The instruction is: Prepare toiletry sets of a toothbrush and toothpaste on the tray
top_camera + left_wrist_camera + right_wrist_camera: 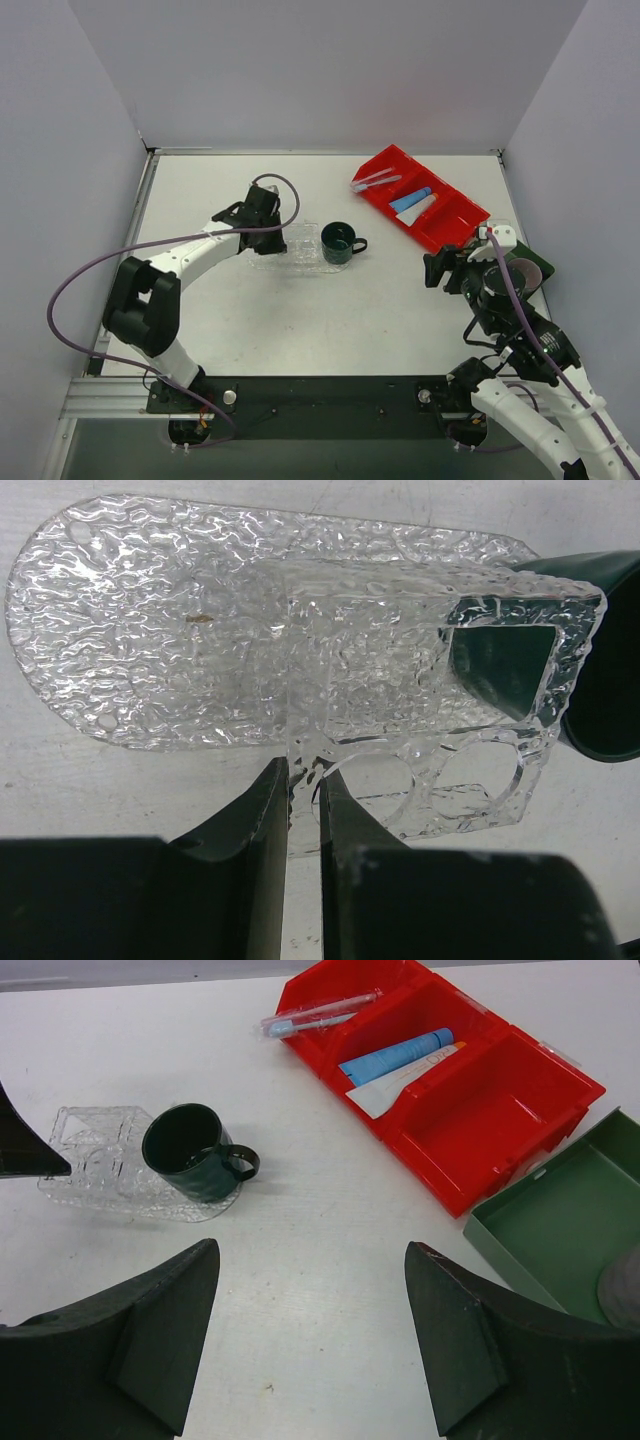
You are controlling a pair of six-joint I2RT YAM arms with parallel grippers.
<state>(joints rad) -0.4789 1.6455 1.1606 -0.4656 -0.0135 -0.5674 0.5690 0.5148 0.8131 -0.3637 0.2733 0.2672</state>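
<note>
While the left jaws are clenched on a thin upright wall of the clear tray [130,620], which lies left of centre on the desk [400,320] with the dark green mug [338,243] standing on its 3 o'clock end, we judge the step in hand to be a first pick from the red bin [500,1110]. The right jaws are released, spread wide and empty, hovering over bare desk at 4 o'clock from the mug. The toothbrushes [315,1015] lie in the bin's far compartment. The blue tube [395,1057] and white tube [390,1095] lie side by side in the middle one. We recommend a steep approach over the bin wall, with the jaws set across the wrapped brush's narrow axis and closing on one item only. We should place it on the tray's open oval end at 9 o'clock, well apart from the mug. The left grip should steady the tray, since light plastic may slide.
</note>
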